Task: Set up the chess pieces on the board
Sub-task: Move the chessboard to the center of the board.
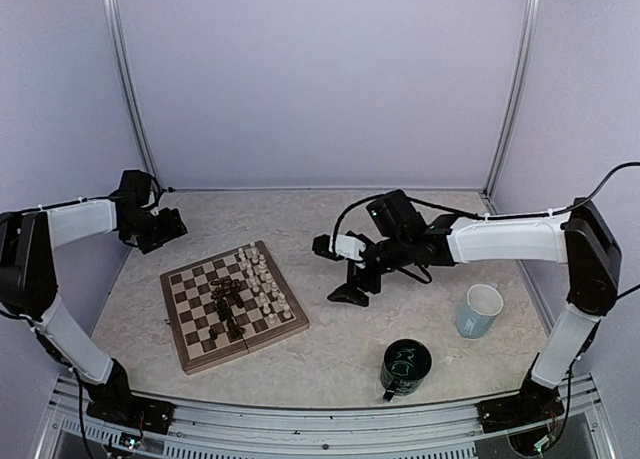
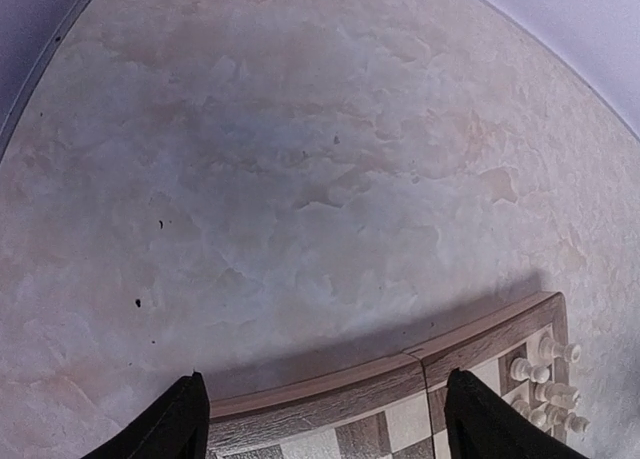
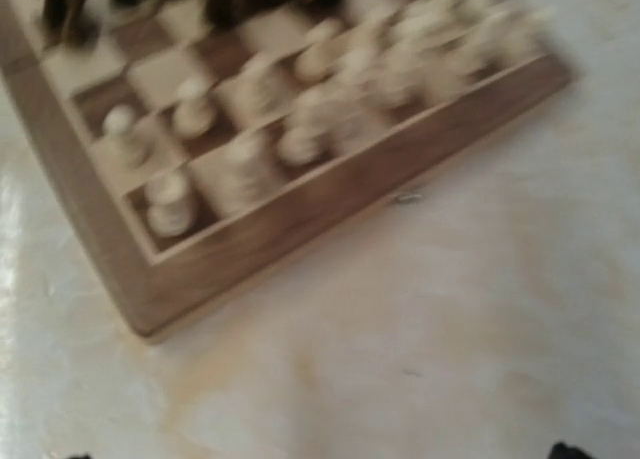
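The board point(image 1: 200, 334) lies left of centre, turned slightly. Cream-white chess pieces point(image 1: 264, 277) crowd its right side and dark brown pieces point(image 1: 228, 301) cluster in the middle, some seemingly lying down. My left gripper point(image 1: 165, 231) hovers off the board's back-left corner, open and empty. In the left wrist view its fingers point(image 2: 185, 421) straddle the board's border point(image 2: 380, 384), with cream pieces point(image 2: 545, 379) at the right. My right gripper point(image 1: 336, 270) is open and empty over bare table right of the board. The blurred right wrist view shows the board's corner point(image 3: 190, 269) and cream pieces point(image 3: 250, 129).
A pale blue-white mug point(image 1: 480, 310) stands at the right and a dark green mug point(image 1: 405, 367) near the front centre, both upright. Lilac walls enclose the table on three sides, and a metal rail runs along the near edge.
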Robot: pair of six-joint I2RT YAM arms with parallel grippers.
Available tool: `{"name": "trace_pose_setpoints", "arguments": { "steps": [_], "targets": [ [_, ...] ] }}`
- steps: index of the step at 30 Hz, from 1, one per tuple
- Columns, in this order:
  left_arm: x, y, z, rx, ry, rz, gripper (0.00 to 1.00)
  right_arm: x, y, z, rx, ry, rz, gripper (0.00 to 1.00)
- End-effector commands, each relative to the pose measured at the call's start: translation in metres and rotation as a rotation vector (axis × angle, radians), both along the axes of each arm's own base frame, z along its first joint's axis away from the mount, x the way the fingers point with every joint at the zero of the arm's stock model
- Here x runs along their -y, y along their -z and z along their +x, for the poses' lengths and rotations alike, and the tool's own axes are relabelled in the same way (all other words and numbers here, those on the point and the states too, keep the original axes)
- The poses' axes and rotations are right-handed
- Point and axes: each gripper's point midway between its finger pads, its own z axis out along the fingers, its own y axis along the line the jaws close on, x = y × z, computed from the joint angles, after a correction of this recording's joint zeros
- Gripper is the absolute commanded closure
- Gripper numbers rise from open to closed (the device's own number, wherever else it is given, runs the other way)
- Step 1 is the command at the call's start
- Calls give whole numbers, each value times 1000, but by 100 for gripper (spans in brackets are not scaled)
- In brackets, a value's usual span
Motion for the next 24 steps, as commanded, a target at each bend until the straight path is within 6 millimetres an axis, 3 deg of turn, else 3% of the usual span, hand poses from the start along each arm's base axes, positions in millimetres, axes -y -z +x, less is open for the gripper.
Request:
{"name": "trace_pose_setpoints", "arguments": {
  "steps": [1, 7, 14, 18, 20, 24],
  "targets": [
    [-8, 13, -5, -1, -56, -109, 15, -22, 33, -10, 30, -28, -142, 1],
    [-10, 49, -9, -106, -29, -80, 14, -46, 52, -13, 6, -33, -185, 1],
    [-2, 83, -26, -208, -18, -118, 16, -44, 59, -15, -2, -43, -201, 1],
    [5, 89, -35, -243, 0, -113, 17, -42, 68, -15, -13, -36, -223, 1],
    [22, 92, -43, -264, 41, -118, 17, -40, 71, -12, -7, -25, -233, 1],
    [38, 91, -60, -270, 60, -133, 17, -38, 79, -9, -1, -12, -255, 1]
  ]
}}
